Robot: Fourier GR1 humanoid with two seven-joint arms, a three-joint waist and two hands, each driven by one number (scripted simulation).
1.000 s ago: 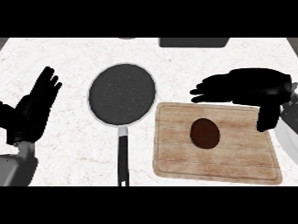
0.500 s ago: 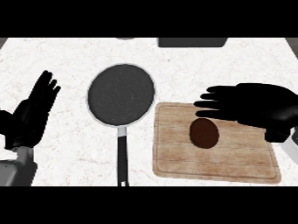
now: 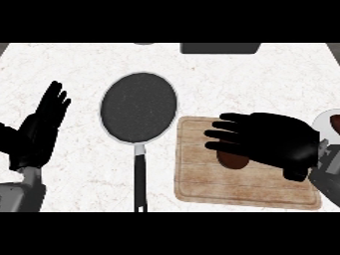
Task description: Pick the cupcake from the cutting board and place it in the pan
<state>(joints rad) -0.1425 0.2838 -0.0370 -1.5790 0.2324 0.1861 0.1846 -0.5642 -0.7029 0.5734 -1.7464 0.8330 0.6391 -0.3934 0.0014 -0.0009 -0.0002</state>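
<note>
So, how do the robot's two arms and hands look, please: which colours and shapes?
Both hands are matt black, each with slim fingers and a thumb on a broad palm: the left hand, the right hand. Each sits on a grey forearm of blocky, hard-shelled shape. The left forearm bears a small dark round mark; the right forearm shows grey mechanical parts at the wrist. No cables show.

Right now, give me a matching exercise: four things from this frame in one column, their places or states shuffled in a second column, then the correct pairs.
Things:
1. pan
2. cupcake
3. left hand
4. right hand

Places or states:
A. open, resting near the left edge
B. on the cutting board, partly hidden
C. spread over the cupcake
D. nothing in it, beside the board

Pairs: 1-D, 2-B, 3-A, 4-C
</note>
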